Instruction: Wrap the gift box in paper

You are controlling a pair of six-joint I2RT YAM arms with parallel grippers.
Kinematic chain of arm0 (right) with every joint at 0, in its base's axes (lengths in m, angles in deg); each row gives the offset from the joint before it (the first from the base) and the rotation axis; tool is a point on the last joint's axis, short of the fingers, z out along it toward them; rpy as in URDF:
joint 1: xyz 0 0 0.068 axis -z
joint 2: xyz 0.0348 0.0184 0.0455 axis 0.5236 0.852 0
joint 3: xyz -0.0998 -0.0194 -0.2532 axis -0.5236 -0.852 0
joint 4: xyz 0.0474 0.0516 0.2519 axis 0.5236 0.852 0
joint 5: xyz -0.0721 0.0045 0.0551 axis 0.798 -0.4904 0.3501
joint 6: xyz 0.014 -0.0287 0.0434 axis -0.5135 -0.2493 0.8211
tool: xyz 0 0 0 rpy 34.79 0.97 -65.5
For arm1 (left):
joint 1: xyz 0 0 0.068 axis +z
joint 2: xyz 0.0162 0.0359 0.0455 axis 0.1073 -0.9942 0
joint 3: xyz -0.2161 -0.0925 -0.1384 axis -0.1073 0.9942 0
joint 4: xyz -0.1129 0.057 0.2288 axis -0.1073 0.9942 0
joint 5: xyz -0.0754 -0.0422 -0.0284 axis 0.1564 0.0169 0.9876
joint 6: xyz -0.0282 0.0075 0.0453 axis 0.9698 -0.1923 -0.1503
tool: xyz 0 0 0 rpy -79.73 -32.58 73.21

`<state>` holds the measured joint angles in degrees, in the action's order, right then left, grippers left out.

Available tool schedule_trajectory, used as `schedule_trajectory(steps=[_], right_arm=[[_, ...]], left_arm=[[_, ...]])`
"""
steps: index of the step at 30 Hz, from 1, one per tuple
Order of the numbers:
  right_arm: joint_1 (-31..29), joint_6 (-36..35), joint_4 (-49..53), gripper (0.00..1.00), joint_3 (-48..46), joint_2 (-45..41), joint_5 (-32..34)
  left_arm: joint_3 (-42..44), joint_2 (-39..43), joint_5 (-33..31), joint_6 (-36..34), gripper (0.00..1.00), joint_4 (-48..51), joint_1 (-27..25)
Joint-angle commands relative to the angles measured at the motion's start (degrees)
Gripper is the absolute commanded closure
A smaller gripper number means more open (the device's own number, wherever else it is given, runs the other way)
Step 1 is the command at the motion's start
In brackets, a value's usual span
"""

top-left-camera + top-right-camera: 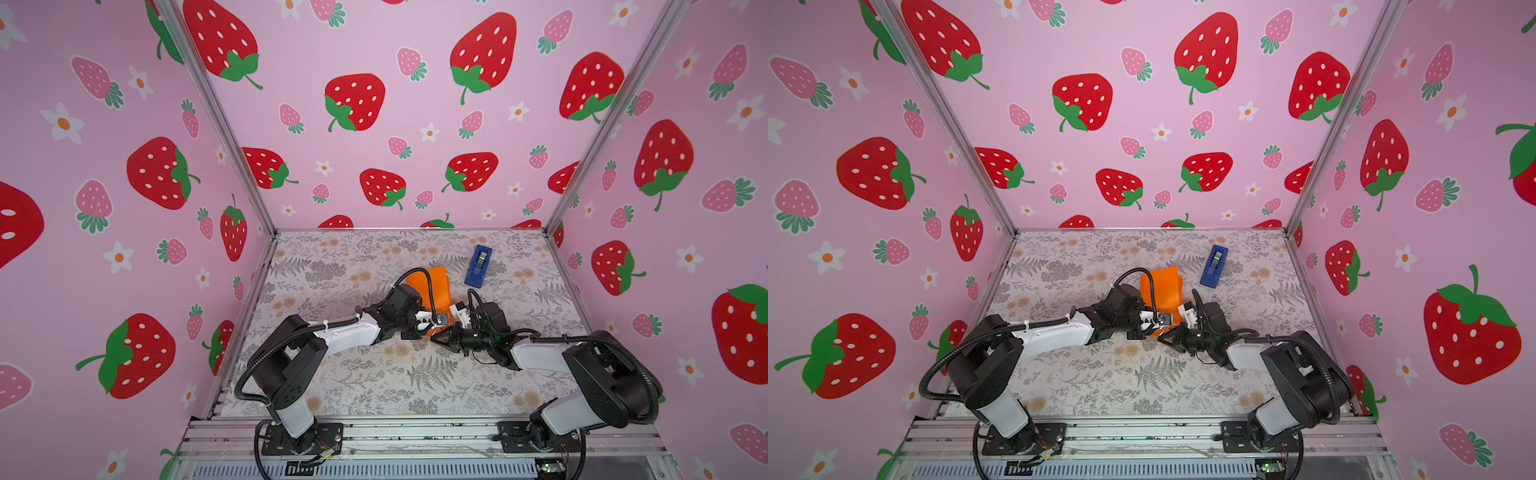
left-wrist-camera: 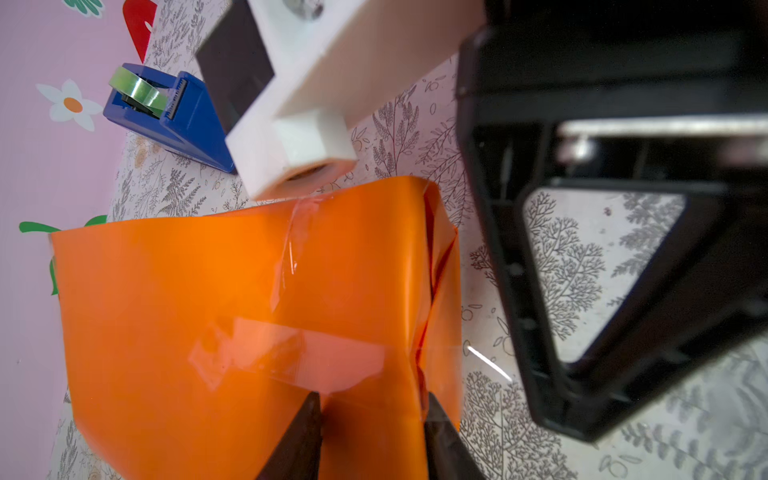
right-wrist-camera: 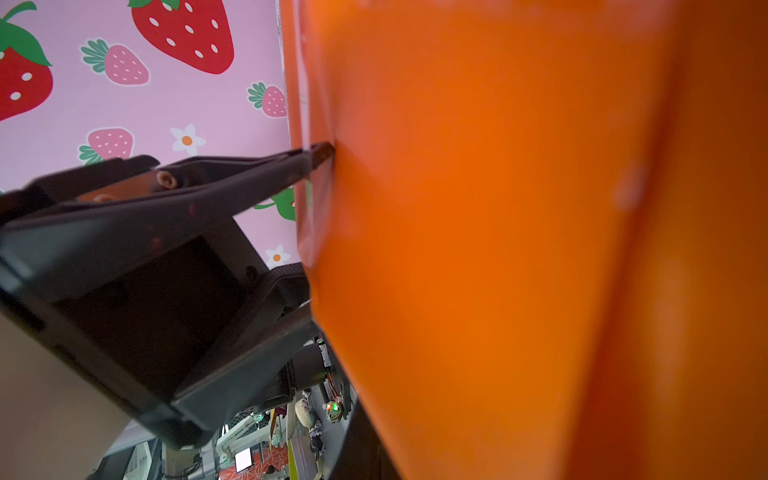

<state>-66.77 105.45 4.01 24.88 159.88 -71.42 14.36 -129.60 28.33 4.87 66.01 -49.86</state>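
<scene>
Pink strawberry-print walls close round a grey-and-tan floral table covering (image 1: 374, 386), and both arms meet near its middle. The left gripper (image 2: 374, 419) has its dark fingers (image 2: 307, 436) set either side of a band of the paper (image 2: 187, 291). The right wrist view shows one tip denting the orange sheet, so I read it as pinching the paper close to the parcel's near end. A strip of clear tape (image 2: 291, 353) lies across the seam just beyond those tips.

The right gripper (image 1: 436, 337) sits just beside that creased near end, its jaws pressed together, with nothing visible between them.

From the left claw the parcel runs crosswise: its long axis goes from the folded near end away toward the back wall, where the paper (image 1: 440, 286) stands up as a loose, open sleeve. The gift box cannot be seen, and I judge that it lies inside the orange wrap.

The tape dispenser (image 1: 478, 266) stands near the far end, apart from the parcel and on the right arm's side. That arm looks better placed to fetch tape while the left holds.
</scene>
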Motion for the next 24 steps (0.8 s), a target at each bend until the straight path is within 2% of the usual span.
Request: schedule_trajectory(steps=[1, 24], right_arm=[[-0.4, -0.4, -0.3, 1.00, 1.5, 1.0, 1.5], [-0.3, 1.6, -4.1, 1.00, 4.1, 6.0, 8.2]], left_arm=[[0.8, -3.5, 0.3, 0.3, 0.61, 9.3, 0.3], [0.5, -2.6, 1.8, 0.4, 0.62, 10.5, 0.3]])
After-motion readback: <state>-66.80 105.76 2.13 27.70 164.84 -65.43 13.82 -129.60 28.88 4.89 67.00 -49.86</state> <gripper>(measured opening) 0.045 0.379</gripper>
